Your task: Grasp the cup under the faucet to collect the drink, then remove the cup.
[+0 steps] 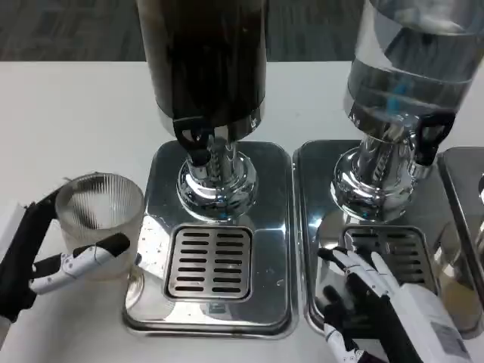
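Cup (98,221) sat at eight o'clock of dark dispenser's tap (193,144), off the grate | left hand (53,261) grasping it, likely to carry it under | right hand (370,299) released, fingers spread, resting on neighbouring tray (318,227).

This looks like a drinks station in a canteen, café or office break area. Two tall beverage dispensers stand side by side on a plain white counter (68,113): a dark dispenser (203,53) filled with a brown-black drink, and a clear dispenser (412,57) holding a colourless liquid. Each has a black faucet (193,140) low on its front, a polished chrome pedestal, and a shiny steel drip tray (155,265) with a slotted grille (210,261). Behind the counter runs grey patterned carpet (68,30), the hard-wearing kind laid in commercial or office rooms.
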Robot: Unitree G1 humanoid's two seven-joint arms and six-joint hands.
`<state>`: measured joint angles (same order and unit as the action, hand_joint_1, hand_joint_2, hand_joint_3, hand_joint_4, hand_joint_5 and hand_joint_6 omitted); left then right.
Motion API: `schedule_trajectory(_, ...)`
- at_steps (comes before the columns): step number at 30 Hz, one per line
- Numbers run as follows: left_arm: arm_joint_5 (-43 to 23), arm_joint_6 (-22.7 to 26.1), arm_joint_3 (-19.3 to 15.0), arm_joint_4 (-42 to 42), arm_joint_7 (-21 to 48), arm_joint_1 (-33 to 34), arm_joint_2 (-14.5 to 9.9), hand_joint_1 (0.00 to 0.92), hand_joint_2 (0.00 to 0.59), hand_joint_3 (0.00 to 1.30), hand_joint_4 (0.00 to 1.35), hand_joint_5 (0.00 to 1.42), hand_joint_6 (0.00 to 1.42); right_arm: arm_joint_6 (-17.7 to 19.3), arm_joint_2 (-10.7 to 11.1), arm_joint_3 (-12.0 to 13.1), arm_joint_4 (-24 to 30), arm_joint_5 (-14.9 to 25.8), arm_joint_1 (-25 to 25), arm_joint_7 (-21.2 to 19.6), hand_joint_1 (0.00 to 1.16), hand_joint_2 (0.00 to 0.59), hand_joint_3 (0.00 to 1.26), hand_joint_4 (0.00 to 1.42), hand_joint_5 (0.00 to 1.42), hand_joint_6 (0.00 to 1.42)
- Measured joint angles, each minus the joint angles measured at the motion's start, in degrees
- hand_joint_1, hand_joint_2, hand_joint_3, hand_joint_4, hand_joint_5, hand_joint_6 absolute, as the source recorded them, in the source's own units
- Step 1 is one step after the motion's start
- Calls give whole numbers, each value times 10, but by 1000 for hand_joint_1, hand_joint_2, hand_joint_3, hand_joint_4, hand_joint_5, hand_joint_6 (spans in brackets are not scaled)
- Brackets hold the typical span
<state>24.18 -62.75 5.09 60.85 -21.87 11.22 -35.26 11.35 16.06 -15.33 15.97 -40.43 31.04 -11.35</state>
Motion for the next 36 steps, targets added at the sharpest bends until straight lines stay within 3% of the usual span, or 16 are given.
schedule_trajectory(13,6,2,14,8,38,25,40,195,173,345,347,650,643,0,-1,9,26,2,28,0,641,552,158,99,15,177)
schedule_trajectory(21,12,13,30,27,49,53,59,194,173,345,347,650,640,0,-13,11,33,1,35,0,650,552,159,99,15,177)
schedule_trajectory(36,14,31,63,51,53,91,71,194,173,349,347,642,638,-2,-25,14,40,-4,35,0,663,555,159,99,15,177)
